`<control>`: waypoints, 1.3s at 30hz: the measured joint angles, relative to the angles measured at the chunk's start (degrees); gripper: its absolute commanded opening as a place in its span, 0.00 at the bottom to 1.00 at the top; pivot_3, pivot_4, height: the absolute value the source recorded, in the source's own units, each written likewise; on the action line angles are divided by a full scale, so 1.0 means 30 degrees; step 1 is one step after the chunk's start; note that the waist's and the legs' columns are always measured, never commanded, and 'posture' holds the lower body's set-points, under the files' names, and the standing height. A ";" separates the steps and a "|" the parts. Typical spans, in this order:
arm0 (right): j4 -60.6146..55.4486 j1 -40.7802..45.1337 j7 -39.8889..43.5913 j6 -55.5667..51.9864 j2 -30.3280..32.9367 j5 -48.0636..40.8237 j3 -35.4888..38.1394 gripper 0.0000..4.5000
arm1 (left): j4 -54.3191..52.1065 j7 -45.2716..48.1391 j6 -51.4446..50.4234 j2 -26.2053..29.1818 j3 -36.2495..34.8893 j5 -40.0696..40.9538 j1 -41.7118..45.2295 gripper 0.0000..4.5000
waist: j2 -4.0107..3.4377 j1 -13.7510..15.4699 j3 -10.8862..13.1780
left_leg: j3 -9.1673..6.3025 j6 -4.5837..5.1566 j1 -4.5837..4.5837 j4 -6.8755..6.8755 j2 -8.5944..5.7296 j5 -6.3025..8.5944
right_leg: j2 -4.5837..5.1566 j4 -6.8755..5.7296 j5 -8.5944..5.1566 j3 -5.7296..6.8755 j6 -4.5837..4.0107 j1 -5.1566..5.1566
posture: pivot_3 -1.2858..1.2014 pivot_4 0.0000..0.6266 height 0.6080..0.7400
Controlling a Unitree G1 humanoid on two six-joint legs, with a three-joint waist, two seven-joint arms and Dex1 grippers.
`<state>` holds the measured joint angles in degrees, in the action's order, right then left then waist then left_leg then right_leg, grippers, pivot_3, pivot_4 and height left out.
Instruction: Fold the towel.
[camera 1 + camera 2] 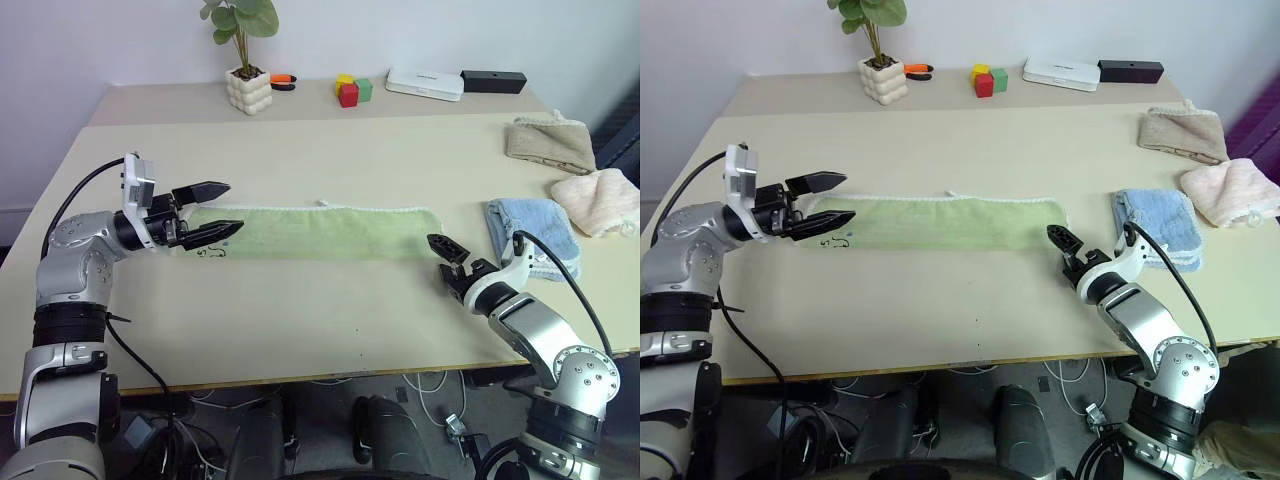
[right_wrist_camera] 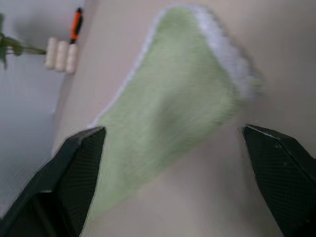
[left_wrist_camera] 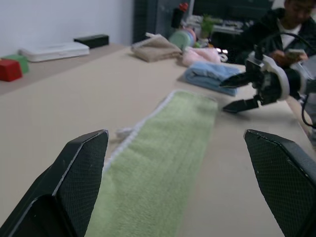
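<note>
**Across the table's middle: a green strip, folded long**

Across the middle of the frame, on the wide beige table (image 1: 330, 310), lies the light green terry-cloth towel (image 1: 320, 232) with white stitched edging, folded into a narrow flat band. Its long axis runs left to right, one short end pointing at each gripper, a small loop poking from its far edge.

At centre left, the left gripper (image 1: 218, 209) hangs over the towel's left end, its two black fingers spread wide and holding nothing. At lower right, the right gripper (image 1: 446, 262) sits just off the towel's right end, fingers likewise wide apart and empty.

At right are a light blue folded towel (image 1: 535, 232), a pink towel (image 1: 600, 200) and a beige towel (image 1: 550, 143). Along the top stand a white bumpy pot with a green plant (image 1: 248, 88), a white flat box (image 1: 425, 83), a black bar (image 1: 493, 81) and red, yellow and green blocks (image 1: 352, 90).
</note>
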<state>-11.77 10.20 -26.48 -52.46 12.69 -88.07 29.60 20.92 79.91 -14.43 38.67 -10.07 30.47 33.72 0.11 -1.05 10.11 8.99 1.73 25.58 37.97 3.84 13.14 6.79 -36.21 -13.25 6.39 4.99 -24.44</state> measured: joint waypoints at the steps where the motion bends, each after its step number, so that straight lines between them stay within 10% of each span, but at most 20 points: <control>1: 0.0170 0.0072 -0.0005 0.0193 0.0045 0.0019 -0.0044 1.00 | -0.0204 -0.0025 -0.0082 0.0001 0.0013 0.0007 -0.0087 1.00 | 0.0000 -0.0001 0.0000 | 0.0001 0.0000 -0.0001 0.0001 0.0000 0.0000 | 0.0000 0.0000 0.0000 -0.0002 0.0000 0.0001 | 0.52 0.24 1.00; 7: 0.2053 0.1602 0.0339 0.1359 0.0484 0.0956 -0.0533 0.88 | -0.0526 -0.0481 -0.0096 -0.0003 -0.0013 0.0008 -0.0322 1.00 | 0.0000 0.0027 0.0000 | -0.0002 0.0005 -0.0002 0.0009 0.0002 0.0002 | 0.0002 0.0011 0.0000 -0.0004 -0.0004 0.0008 | 0.52 0.24 1.00; 15: 0.4385 0.3017 0.1500 0.2804 0.0130 0.3008 -0.0797 0.01 | -0.1127 -0.1048 -0.0095 -0.0047 -0.0049 0.0018 -0.0687 1.00 | 0.0014 -0.0021 -0.0009 | 0.0009 0.0005 -0.0015 0.0009 0.0000 0.0001 | -0.0004 0.0008 0.0003 -0.0003 0.0000 0.0014 | 0.52 0.24 1.00; 29: 0.3927 0.3193 0.3985 0.2283 0.3444 0.7618 -0.2280 0.01 | -0.1768 -0.1599 -0.0123 0.0037 -0.0500 0.0280 -0.1515 1.00 | 0.0006 0.0082 -0.0003 | 0.0016 0.0029 0.0032 0.0008 0.0003 0.0016 | 0.0029 0.0029 -0.0003 -0.0009 -0.0014 -0.0020 | 0.52 0.24 1.00; 39: -0.0782 0.4516 0.9920 0.2425 0.6535 1.4701 -0.9155 0.01 | -0.1750 -0.1719 -0.0090 -0.0008 -0.0549 0.0400 -0.1558 1.00 | -0.0002 0.0016 0.0004 | 0.0031 0.0025 0.0046 -0.0009 0.0012 0.0016 | 0.0011 0.0031 -0.0003 -0.0007 -0.0008 -0.0057 | 0.52 0.24 1.00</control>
<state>-14.12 23.75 3.28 -45.18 32.29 -43.97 2.13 15.67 74.76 -14.70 38.65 -11.72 31.67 29.04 0.10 -1.00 10.12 9.08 1.81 25.72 37.94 3.88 13.19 6.83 -36.12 -13.26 6.37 4.97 -24.61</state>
